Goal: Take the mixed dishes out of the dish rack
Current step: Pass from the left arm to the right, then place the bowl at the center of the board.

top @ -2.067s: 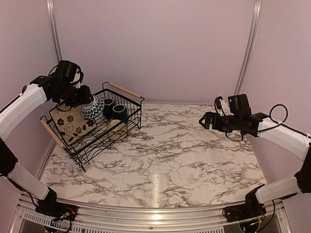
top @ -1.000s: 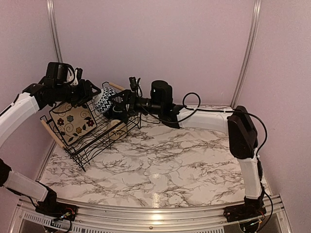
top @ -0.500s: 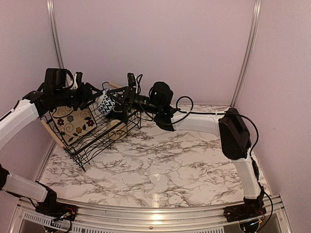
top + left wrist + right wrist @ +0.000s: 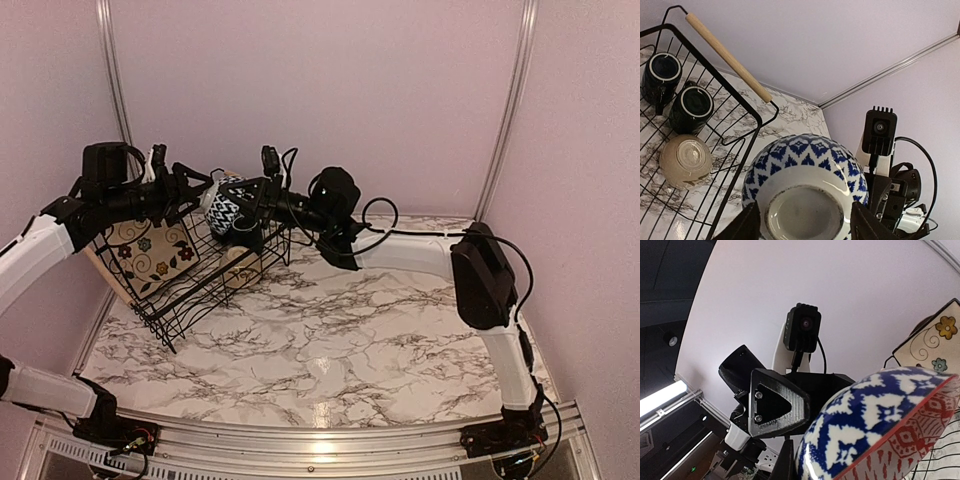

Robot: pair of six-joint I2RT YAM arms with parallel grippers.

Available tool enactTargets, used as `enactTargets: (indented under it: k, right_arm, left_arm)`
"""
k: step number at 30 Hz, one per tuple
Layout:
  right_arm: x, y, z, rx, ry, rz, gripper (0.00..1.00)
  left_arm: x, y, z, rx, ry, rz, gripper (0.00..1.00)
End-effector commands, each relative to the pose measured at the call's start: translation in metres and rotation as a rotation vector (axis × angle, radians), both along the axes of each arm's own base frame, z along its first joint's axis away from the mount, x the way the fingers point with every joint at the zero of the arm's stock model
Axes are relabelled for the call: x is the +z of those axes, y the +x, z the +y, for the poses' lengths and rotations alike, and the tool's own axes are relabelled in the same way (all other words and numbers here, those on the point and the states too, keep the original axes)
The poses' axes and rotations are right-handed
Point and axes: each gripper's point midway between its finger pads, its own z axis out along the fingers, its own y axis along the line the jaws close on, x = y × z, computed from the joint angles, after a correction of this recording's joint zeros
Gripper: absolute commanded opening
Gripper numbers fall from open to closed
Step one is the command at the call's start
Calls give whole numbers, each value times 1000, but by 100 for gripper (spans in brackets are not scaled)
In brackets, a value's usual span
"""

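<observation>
The blue-and-white zigzag-patterned bowl (image 4: 222,210) has risen clear of the black wire dish rack (image 4: 225,290). It hangs above the rack at the far-left corner of the marble worktop (image 4: 350,330), between the opening fingers of the left hand (image 4: 195,193). The right arm has swung across, outstretched, bringing the right hand (image 4: 252,200) just beside the bowl's rim. Whether that hand grips the bowl, I cannot tell. A handover looks underway.

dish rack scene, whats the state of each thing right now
patterned bowl, lifted above the dish rack
left gripper, opening around the patterned bowl
right gripper, at the patterned bowl, grip unclear
dark mugs, upright in the rack
beige bowl, in the rack, apparently base up
square flowered plate, leaning on edge in the rack
dish rack, partly loaded
</observation>
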Motion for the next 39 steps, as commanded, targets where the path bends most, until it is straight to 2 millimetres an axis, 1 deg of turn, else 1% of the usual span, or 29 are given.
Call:
enactTargets:
  k: [1,3,4,6,8,9,11,12,13,14,15,16,17,19,20,21,23,25,27,28,29,32,34,35,36,37,39]
  right_arm:
    - [68,-28,-23,-10,88,-153,0]
    - [71,-32,-30,-38,50,-198,0]
    - [69,-34,-34,-54,20,-215,0]
    - [66,-37,-44,-92,-44,-258,0]
    - [52,-38,-59,-146,-138,-302,0]
    - [40,-36,-67,-184,-206,-317,0]
    - [14,-23,-94,-316,-374,-345,0]
    - [4,-16,-113,-404,-472,-362,0]
    - [-12,-9,-131,-485,-576,-370,0]
    - [-33,-2,-150,-548,-700,-379,0]
    - [-57,1,-172,-597,-835,-362,0]
    - [-66,5,-190,-649,-907,-367,0]
    - [-91,7,-214,-692,-1040,-349,0]
    - [-117,5,-251,-755,-1217,-328,0]
    - [-129,3,-269,-779,-1303,-313,0]
    - [-137,-1,-284,-797,-1374,-300,0]
    - [-152,-6,-321,-867,-1529,-267,0]
    - [-166,-9,-353,-903,-1651,-216,0]
    - [-184,-4,-393,-925,-1744,-54,0]
    - [-194,-2,-409,-913,-1766,28,0]
    - [-201,1,-421,-900,-1777,83,0]
    - [-217,6,-449,-869,-1821,165,0]
    - [-227,12,-469,-847,-1842,253,0]
    - [-236,15,-478,-828,-1853,293,0]
    - [-240,18,-488,-830,-1862,323,0]
    - [-249,21,-498,-819,-1884,361,0]
    - [-259,28,-512,-807,-1902,400,0]
  left_arm:
    - [27,-12,10,10,37,-80,80]
    - [34,-15,18,27,97,-100,93]
    - [39,-16,21,35,126,-112,96]
    - [52,-17,30,65,184,-139,99]
    - [67,-16,39,106,231,-174,99]
    - [76,-15,43,128,245,-196,99]
    - [92,-11,51,175,265,-240,99]
    - [96,-8,53,192,271,-257,99]
    - [101,-5,55,207,274,-276,99]
    - [105,-1,56,221,276,-294,99]
    - [107,4,57,234,279,-307,99]
    - [109,9,58,248,280,-319,99]
    - [108,14,58,261,286,-328,99]
    - [111,24,59,279,304,-357,99]
    - [110,29,60,289,324,-359,99]
    - [109,34,62,302,348,-360,99]
    - [105,41,68,331,403,-360,99]
    - [95,47,75,363,458,-354,99]
    - [82,49,85,406,500,-346,99]
    - [77,49,89,426,511,-345,99]
    - [67,48,92,437,521,-339,99]
    - [51,47,95,446,541,-344,99]
    - [41,48,98,451,574,-341,99]
    - [36,49,101,452,586,-330,99]
    - [33,49,104,455,593,-318,99]
    - [31,48,107,460,601,-313,99]
    - [31,45,111,472,606,-320,99]
